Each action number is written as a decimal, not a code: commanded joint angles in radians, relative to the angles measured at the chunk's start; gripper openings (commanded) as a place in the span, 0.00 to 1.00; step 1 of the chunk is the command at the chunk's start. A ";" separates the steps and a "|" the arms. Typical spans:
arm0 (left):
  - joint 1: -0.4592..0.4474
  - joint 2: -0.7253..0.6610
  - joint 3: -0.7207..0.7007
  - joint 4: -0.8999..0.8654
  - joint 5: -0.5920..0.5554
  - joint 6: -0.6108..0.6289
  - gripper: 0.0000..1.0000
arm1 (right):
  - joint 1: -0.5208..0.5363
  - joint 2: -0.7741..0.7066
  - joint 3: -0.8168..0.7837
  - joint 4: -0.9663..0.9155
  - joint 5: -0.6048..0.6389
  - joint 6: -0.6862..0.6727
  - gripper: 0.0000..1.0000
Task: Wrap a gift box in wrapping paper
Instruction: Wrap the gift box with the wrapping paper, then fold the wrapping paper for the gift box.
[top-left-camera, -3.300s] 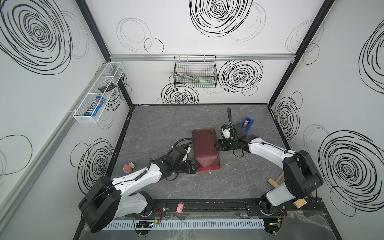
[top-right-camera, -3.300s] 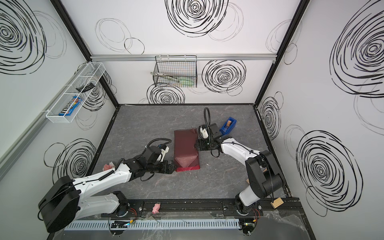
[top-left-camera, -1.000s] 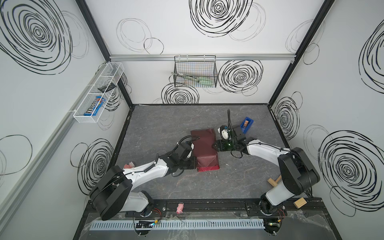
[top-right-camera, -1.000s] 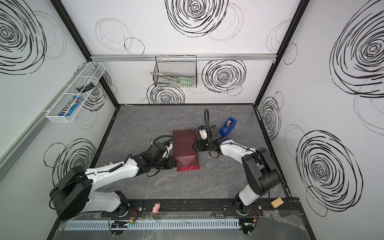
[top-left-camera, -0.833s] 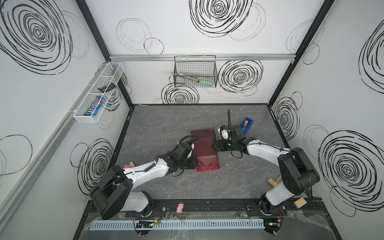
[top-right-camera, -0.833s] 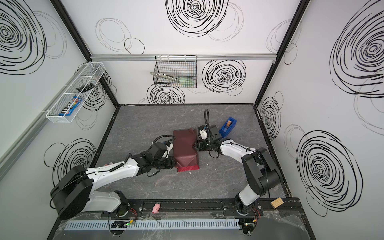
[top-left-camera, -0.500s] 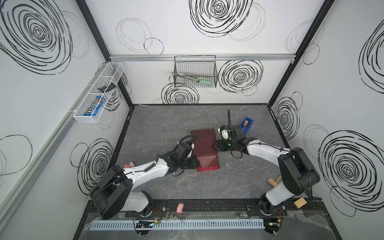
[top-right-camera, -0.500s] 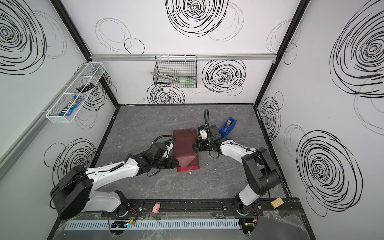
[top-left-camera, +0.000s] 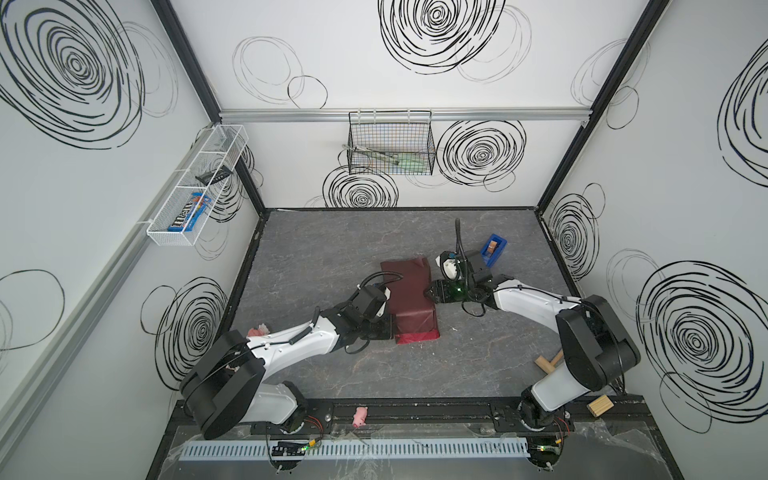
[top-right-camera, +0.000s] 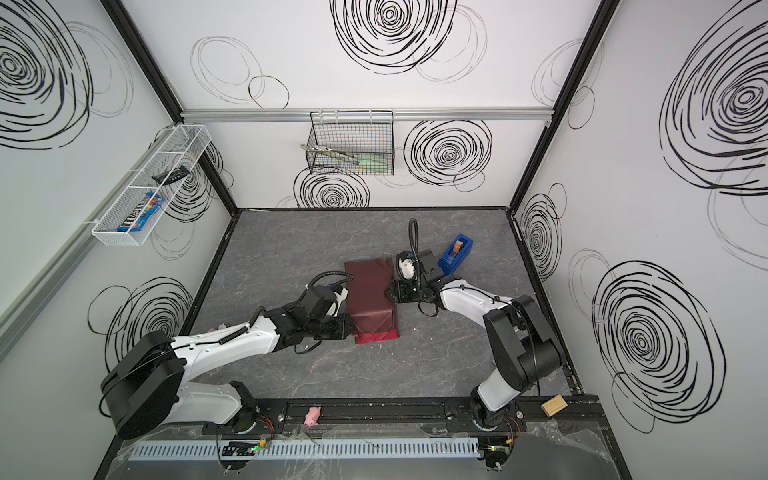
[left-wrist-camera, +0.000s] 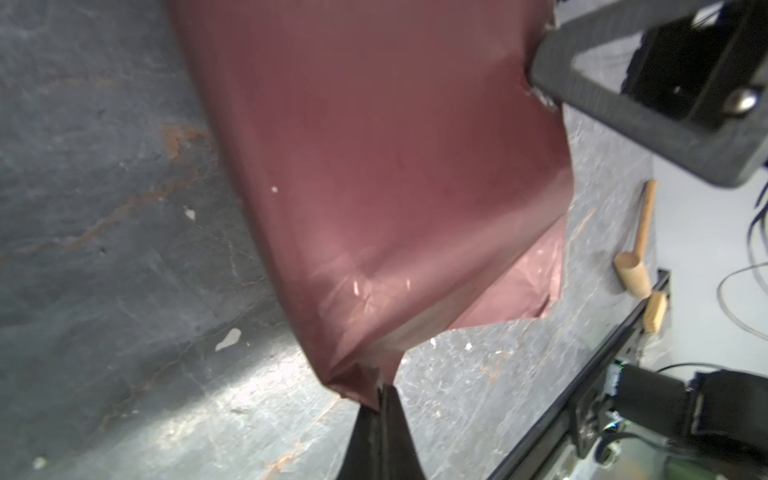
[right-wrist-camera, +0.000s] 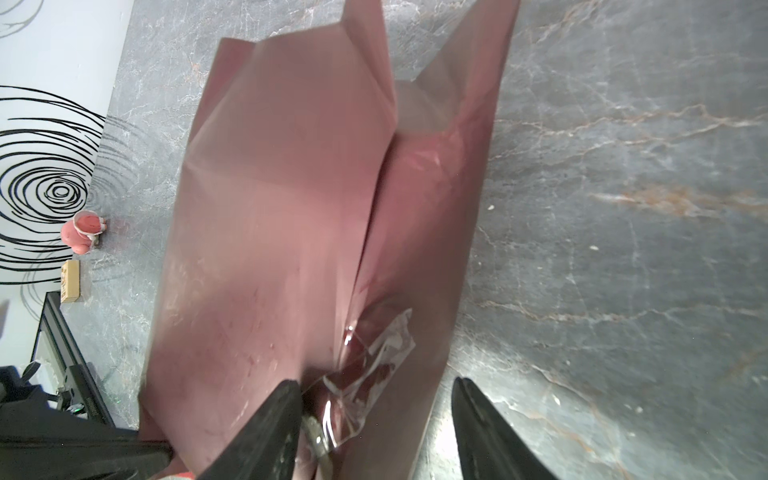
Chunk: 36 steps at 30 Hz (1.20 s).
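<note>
Box out of sight under maroon paper (top-left-camera: 409, 297), a boxy parcel at the middle of the table (top-left-camera: 324, 249) in both top views, long way running from far edge toward near edge. Far end loose, with flaps standing up. Near end folded down, a brighter red flap flat on the table. Along the top, one paper edge overlapping the other, with a crumpled strip of clear tape (right-wrist-camera: 376, 357) stuck across the seam in the right wrist view.

Left gripper (left-wrist-camera: 382, 401) clenched on the paper at the parcel's near left corner, the corner drawn to a point between the fingertips. Right gripper (right-wrist-camera: 374, 382) spread wide at the parcel's right side, grasping nothing: one finger (right-wrist-camera: 270, 424) touching the top by the tape, the other out past the paper's edge, above bare table.

Blue dispenser (top-left-camera: 493, 249) just behind the right gripper, toward the far right corner. Wooden mallet (top-left-camera: 548, 362) by the right edge, close to the near right corner. Wooden block (top-left-camera: 599, 405) on the front rail near it. Pink toy (top-left-camera: 257, 332) by the left edge, beside the left arm.
</note>
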 joint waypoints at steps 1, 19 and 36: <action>-0.007 0.002 0.019 0.006 -0.014 -0.006 0.00 | 0.002 -0.005 -0.025 -0.071 0.014 -0.018 0.62; 0.107 0.010 0.089 -0.059 -0.005 0.094 0.76 | -0.003 -0.113 0.000 -0.105 -0.053 -0.026 0.66; 0.176 0.165 0.142 0.017 0.020 0.149 0.58 | 0.100 -0.394 -0.157 -0.332 0.053 0.047 0.71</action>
